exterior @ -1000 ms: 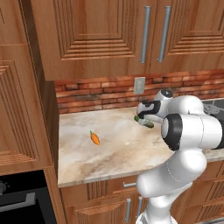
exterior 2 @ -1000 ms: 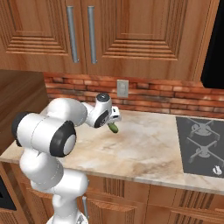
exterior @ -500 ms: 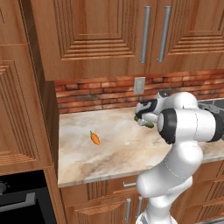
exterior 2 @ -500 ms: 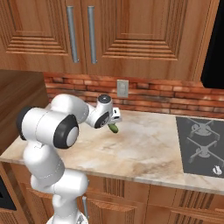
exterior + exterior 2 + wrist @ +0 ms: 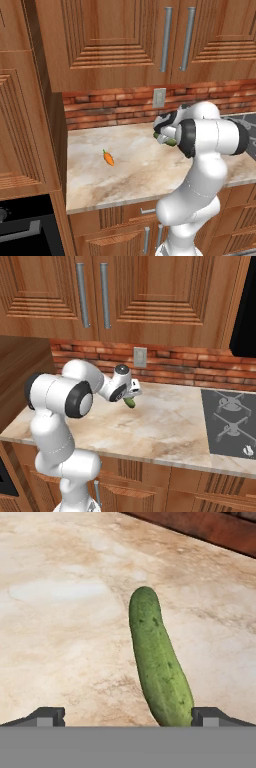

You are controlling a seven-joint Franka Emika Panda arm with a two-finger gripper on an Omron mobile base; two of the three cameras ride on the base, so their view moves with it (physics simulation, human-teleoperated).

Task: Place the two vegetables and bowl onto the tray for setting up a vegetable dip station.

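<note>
The surface (image 5: 135, 170) is beige marble, backed by a red brick wall. A carrot (image 5: 108, 158) lies on it toward its left side, green top pointing to the wall. A cucumber (image 5: 158, 659) lies flat well to the carrot's right, near the wall. A grey stovetop (image 5: 231, 423) sits at the far right.

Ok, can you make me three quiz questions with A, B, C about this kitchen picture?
1. Where is the carrot?
A. on the counter
B. on the stove
C. in the gripper

2. What colour is the cucumber?
A. red
B. green
C. blue

3. How is the gripper?
A. shut on the carrot
B. shut on nothing
C. open

Answers:
1 A, it lies on the marble, apart from the arm.
2 B, the hand view shows it dark green.
3 C, its tips stand wide apart with the cucumber lying between them.
</note>
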